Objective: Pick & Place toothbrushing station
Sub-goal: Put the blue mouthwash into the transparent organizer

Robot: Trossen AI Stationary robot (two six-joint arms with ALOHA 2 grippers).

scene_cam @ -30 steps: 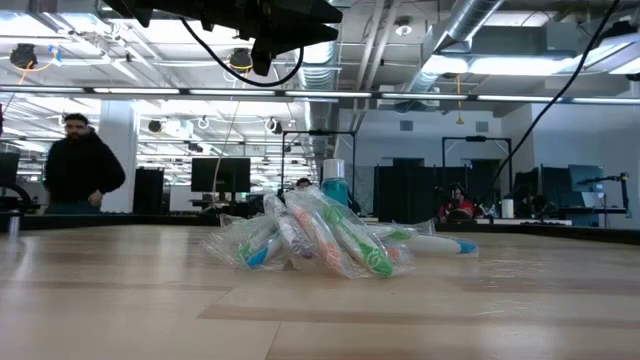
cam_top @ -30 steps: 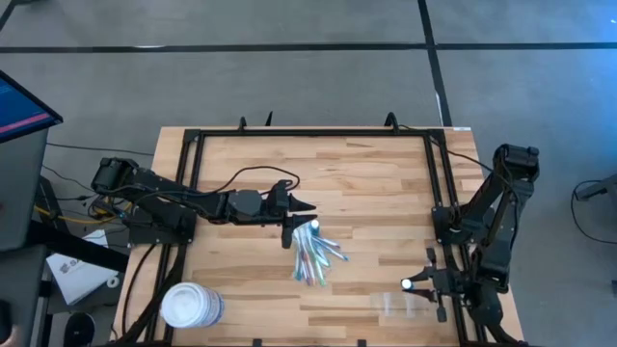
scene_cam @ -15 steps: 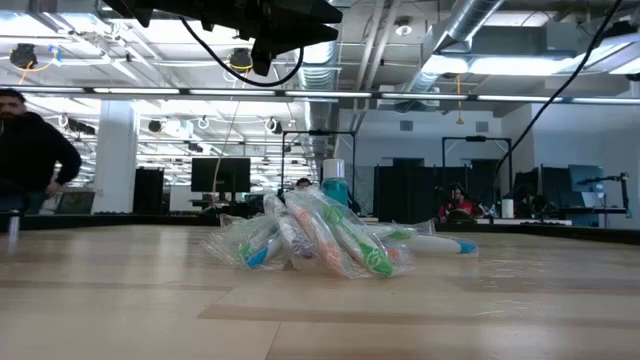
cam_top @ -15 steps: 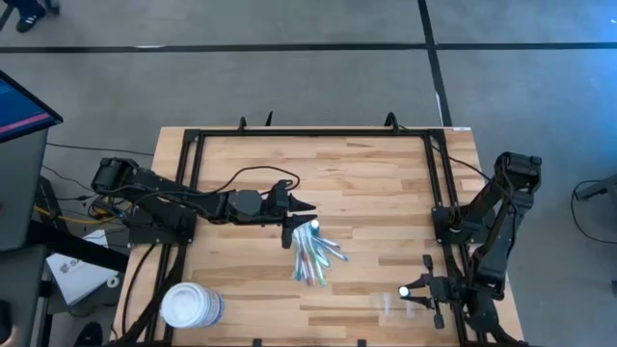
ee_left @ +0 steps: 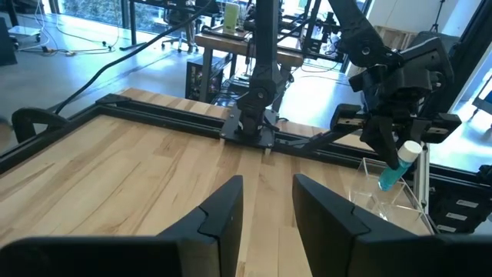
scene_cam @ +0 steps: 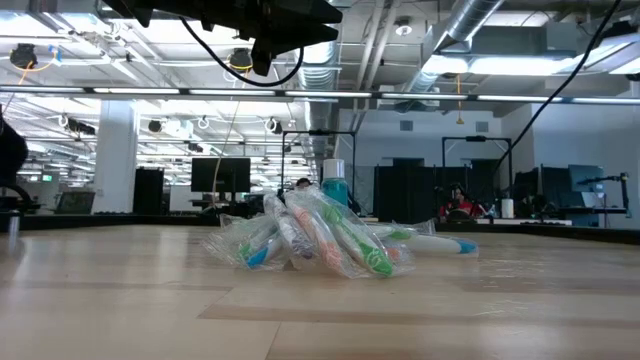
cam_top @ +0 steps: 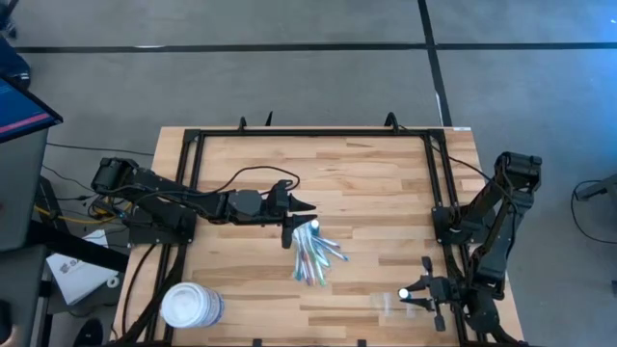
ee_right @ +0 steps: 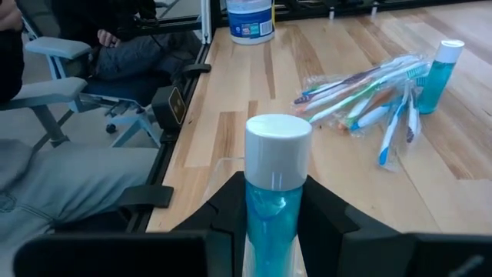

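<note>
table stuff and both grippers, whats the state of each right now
right gripper: shut on blue bottle, upright, white cap on
left gripper: open, empty
clear holder: on table under right gripper
toothbrush pile: wrapped, loose on table
second blue bottle: upright, capped
white tub: lid on

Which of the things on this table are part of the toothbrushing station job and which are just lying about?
Job: clear holder; blue bottle gripped by the right hand at it; probably the wrapped toothbrushes and second blue bottle.
Lying about: white tub at the table's corner.
</note>
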